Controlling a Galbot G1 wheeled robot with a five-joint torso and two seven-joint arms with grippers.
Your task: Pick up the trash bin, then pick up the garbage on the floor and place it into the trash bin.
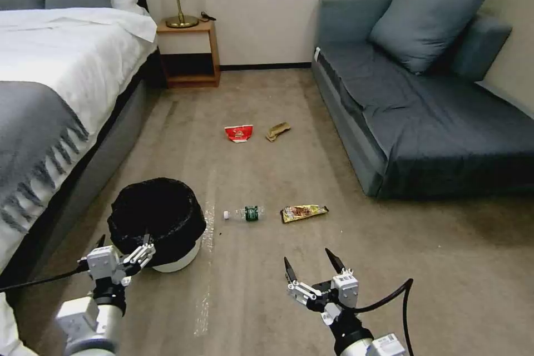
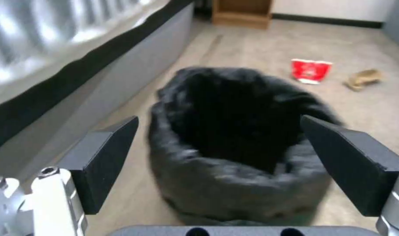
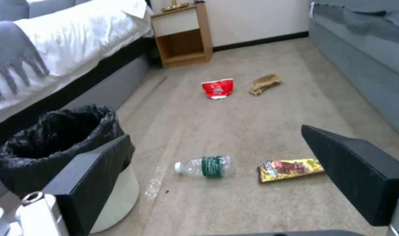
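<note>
1. Standing on the carpet [image 1: 267, 300] at about 10 o'clock from the robot, the bin [image 1: 157, 222] sits beside the bed [image 1: 50, 94], its black liner [image 2: 234, 137] folded over the rim and the white wall showing low down.
2. Left gripper [image 1: 123, 250] hangs at the bin's near edge with its fingers [image 2: 103, 157] spread wide and nothing between them; in the left wrist view the bin's mouth lies between the two pads.
3. Right gripper [image 1: 313, 266] hovers above bare carpet at roughly 1 o'clock, jaws apart and empty, with the litter beyond it.
4. Bottle [image 1: 246, 213] lies on its side at 12 o'clock, just right of the bin, white cap toward the bin.
5. Yellow wrapper [image 1: 303, 212] lies flat just right of the bottle, not touching it.
6. Red bag [image 1: 238, 133] and tan scrap [image 1: 277, 131] lie farther off at 12 o'clock, side by side, between the bed and the sofa [image 1: 423, 100].
7. Nightstand [image 1: 188, 53] stands against the far wall at 11 o'clock.
</note>
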